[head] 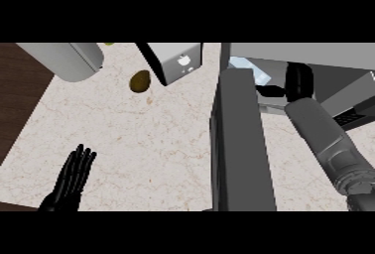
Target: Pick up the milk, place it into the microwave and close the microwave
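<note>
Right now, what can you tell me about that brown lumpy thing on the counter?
The brown thing is a small oval lump, olive-brown with a darker shaded side, and looks like a potato. It lies on the pale marbled counter near the far edge, between a grey rounded object on the left and a grey box with a white logo on the right. Neither hand touches it.

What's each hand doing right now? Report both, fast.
Left hand: open, fingers straight, resting at the lower left, holding nothing.
Right hand: reaching into the microwave past the open door; fingers and any load cannot be told.
</note>
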Robot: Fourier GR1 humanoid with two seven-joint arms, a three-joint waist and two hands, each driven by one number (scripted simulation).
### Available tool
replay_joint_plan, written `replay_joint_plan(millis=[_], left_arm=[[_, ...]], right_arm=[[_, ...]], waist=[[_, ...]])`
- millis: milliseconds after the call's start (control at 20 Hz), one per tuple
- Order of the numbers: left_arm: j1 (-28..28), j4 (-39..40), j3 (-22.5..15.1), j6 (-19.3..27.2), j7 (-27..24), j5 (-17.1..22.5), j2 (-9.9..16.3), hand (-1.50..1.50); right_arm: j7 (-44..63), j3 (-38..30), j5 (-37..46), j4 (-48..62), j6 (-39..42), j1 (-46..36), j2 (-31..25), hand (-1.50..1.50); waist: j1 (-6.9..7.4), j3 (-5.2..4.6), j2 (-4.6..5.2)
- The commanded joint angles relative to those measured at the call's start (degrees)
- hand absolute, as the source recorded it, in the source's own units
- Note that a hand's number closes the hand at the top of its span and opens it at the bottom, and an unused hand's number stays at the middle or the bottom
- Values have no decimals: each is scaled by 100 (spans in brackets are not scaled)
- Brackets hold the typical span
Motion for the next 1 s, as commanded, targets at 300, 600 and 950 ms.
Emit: replay_joint_plan(millis=[300, 600, 950], left_arm=[[230, 68, -202, -118, -306, -49, -118, -150], [-72, 12, -274, -30, -70, -108, -237, -150], [-289, -147, -347, 99, 192, -267, -308, -150]], right_arm=[[-715, -398, -423, -302, 1086, 134, 94, -150], [-1289, -761, -790, -409, 1159, 494, 487, -150], [-1999, -1086, -1137, -396, 2075, 1153, 365, -150]], waist=[[-90, 2, -70], [-229, 0, -102], [-409, -3, -154]])
